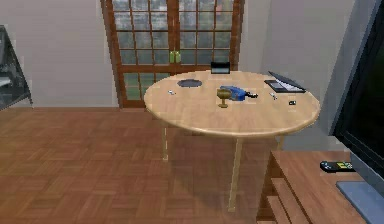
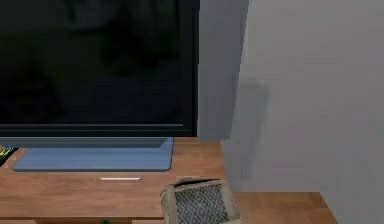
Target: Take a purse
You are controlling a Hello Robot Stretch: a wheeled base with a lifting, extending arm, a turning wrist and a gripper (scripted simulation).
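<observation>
how the claw stands cannot be told. a small woven tan purse [image 2: 200, 203] lies on the wooden tabletop [image 2: 90, 188], near the dark television's [image 2: 95, 60] blue-grey base [image 2: 95, 158].

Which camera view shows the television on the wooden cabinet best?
The arm side view: there the television faces the camera, its wide dark screen above a blue-grey base on the wooden cabinet. The forward view catches it nearly edge-on, as a dark slanted strip at its right edge.
</observation>
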